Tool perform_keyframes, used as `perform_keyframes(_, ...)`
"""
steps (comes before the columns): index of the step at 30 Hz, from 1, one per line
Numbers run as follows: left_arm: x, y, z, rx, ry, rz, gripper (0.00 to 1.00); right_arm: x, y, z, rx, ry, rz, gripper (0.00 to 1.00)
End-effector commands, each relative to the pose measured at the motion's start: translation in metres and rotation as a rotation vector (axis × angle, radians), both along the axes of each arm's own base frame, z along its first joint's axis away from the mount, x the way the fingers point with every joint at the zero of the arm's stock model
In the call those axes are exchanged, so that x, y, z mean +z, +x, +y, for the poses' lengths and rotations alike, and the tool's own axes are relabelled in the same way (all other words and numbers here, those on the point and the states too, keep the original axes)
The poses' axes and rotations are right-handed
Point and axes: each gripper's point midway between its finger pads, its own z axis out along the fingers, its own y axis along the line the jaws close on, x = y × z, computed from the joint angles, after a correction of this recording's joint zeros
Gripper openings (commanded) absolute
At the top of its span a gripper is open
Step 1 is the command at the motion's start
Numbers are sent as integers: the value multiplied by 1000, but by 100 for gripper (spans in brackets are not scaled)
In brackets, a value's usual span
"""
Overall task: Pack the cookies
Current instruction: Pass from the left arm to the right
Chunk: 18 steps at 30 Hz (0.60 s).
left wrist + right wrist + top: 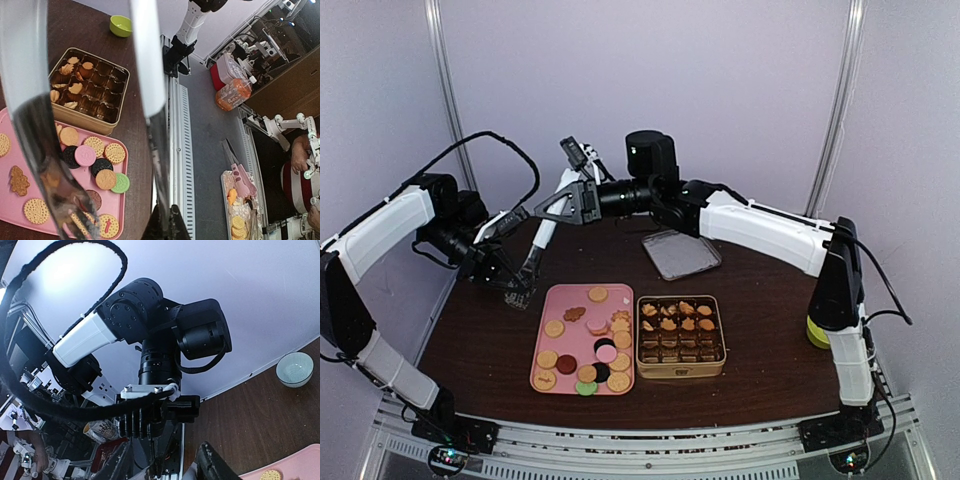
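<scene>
The cookies (582,340) lie on a pink tray (570,296); they are round and tan, with some pink, black and green, and they also show in the left wrist view (105,179). A gold tin (681,372) with brown cups stands to the right of the tray, with a few cookies in its back rows. My left gripper (517,290) is shut on the lower end of metal tongs (548,225) just left of the tray's far corner; in the left wrist view it (167,225) pinches one blade (155,150). My right gripper (545,208) is open, its fingers (212,462) apart around the tongs' upper part.
A clear lid (681,253) lies behind the tin. A green bowl (817,332) sits at the right edge by the right arm's base. A pale bowl (295,368) stands at the table's left side. The two arms cross above the table's back left.
</scene>
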Motion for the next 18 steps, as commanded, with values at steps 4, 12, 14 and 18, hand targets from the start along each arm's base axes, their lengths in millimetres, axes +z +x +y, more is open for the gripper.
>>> perform_keyframes(4, 1, 3, 1, -4, 29, -22, 8, 7, 5, -1, -83, 7, -56, 27)
perform_keyframes(12, -11, 12, 8, 41, 124, -69, 24, 6, 10, -23, -197, -11, -123, 19)
perform_keyframes(14, -12, 16, 9, 62, 145, -91, 35, 6, 8, -27, -209, -15, -130, 19)
perform_keyframes(18, -18, 31, 20, 147, 225, -154, 57, -6, 9, -40, -267, -55, -149, 21)
